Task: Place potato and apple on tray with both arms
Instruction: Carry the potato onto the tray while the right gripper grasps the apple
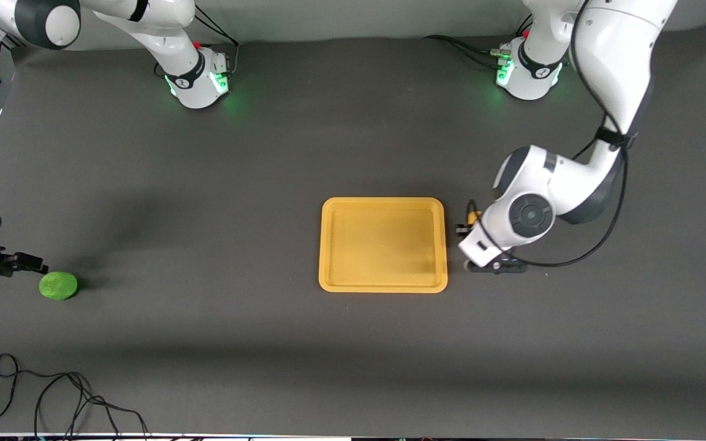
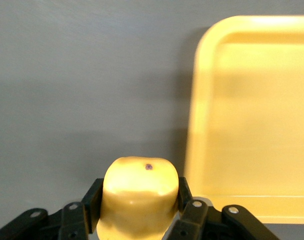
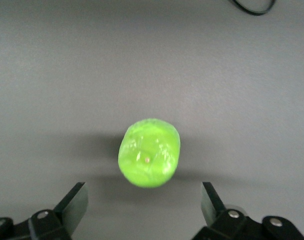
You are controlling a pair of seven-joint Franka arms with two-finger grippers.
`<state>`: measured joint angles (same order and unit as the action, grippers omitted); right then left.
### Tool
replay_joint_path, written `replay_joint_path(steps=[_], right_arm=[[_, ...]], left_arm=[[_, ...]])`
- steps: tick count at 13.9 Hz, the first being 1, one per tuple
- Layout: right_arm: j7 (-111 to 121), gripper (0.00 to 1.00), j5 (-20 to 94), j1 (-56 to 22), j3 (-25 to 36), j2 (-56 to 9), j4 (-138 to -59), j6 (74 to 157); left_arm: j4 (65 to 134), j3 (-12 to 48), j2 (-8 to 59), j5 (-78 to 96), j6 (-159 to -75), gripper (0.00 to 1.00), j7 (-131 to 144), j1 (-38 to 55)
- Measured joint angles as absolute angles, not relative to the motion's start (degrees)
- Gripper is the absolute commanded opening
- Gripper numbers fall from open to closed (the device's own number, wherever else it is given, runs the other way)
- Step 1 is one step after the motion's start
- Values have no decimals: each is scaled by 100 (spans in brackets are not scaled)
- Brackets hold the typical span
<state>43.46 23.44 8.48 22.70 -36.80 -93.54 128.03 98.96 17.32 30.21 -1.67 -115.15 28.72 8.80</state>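
Note:
The yellow-tan potato (image 2: 139,195) sits between my left gripper's (image 2: 139,210) fingers, which are shut on it. In the front view this gripper (image 1: 472,231) is just beside the yellow-orange tray's (image 1: 383,283) edge toward the left arm's end, and only a bit of the potato (image 1: 474,215) shows under the wrist. The tray (image 2: 251,120) holds nothing. The green apple (image 1: 58,285) lies on the mat near the right arm's end. My right gripper (image 1: 31,263) is open beside it. In the right wrist view the apple (image 3: 149,152) is just ahead of the open fingers (image 3: 74,200), not between them.
A dark grey mat (image 1: 206,184) covers the table. A loose black cable (image 1: 53,398) lies by the front edge at the right arm's end. Both arm bases (image 1: 200,76) stand along the back edge.

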Motion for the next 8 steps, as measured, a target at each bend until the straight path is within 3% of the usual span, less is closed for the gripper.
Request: replay_joint_path(steps=[4, 7, 8], right_arm=[[4642, 100, 2740, 853, 2270, -4108, -9368, 13224], [4654, 100, 2812, 852, 2256, -4262, -9364, 13442], [4673, 100, 2849, 851, 2249, -4297, -9363, 13493]], left_arm=[[9474, 1736, 3693, -29, -11593, 6, 3437, 1242], [9122, 1740, 3938, -19, -11612, 24, 3718, 1388], [9042, 1741, 3969, -19, -11611, 24, 3743, 1456]])
